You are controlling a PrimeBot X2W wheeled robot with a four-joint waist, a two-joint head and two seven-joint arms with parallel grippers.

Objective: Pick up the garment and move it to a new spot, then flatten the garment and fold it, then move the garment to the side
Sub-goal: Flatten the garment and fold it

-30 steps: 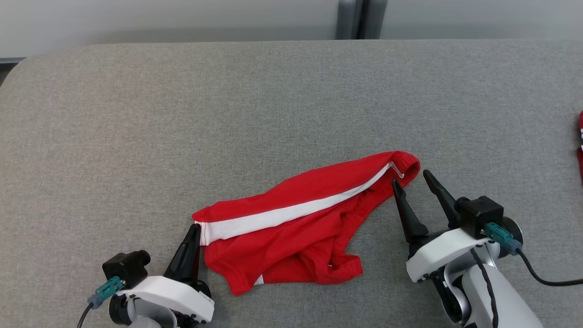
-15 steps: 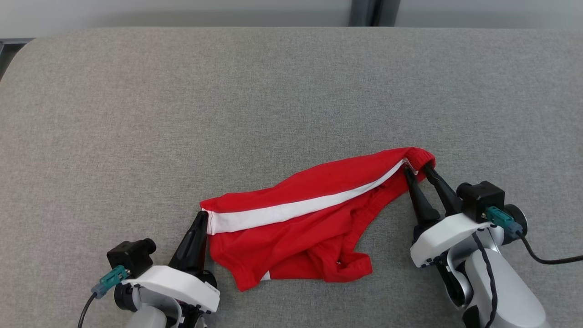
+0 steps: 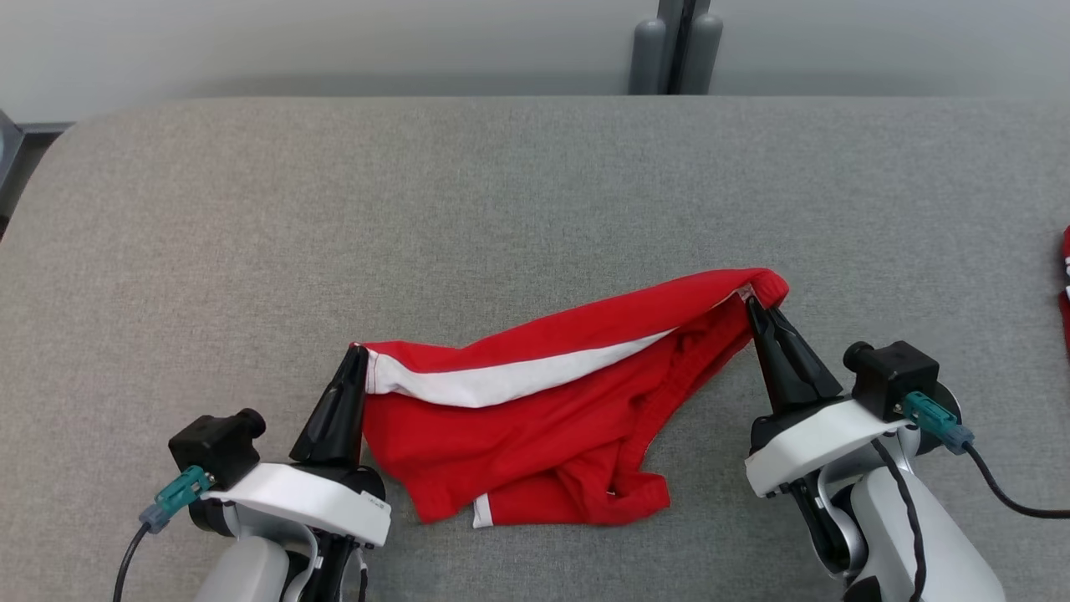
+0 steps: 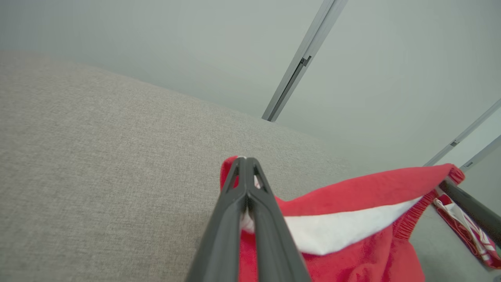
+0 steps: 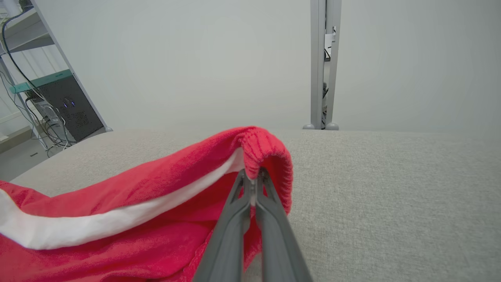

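The garment (image 3: 535, 418) is a pair of red shorts with a white side stripe, lying crumpled near the front of the grey table (image 3: 501, 192). My left gripper (image 3: 358, 351) is shut on its left corner, at the stripe's end. My right gripper (image 3: 752, 303) is shut on the ribbed waistband at the garment's far right end. In the left wrist view the closed fingers (image 4: 246, 203) pinch red and white cloth (image 4: 344, 227). In the right wrist view the waistband (image 5: 266, 152) curls over my pinched fingertips (image 5: 252, 184). The stretch between both grips sags slightly.
Another red item (image 3: 1065, 276) peeks in at the table's right edge. A grey post (image 3: 677, 50) stands behind the table's far edge. A shelf with cables and a dark box (image 5: 58, 105) stands off to the side in the right wrist view.
My right gripper shut on the waistband and rose a little. The head camera shifted. The garment's top edge now stretches between both grips.
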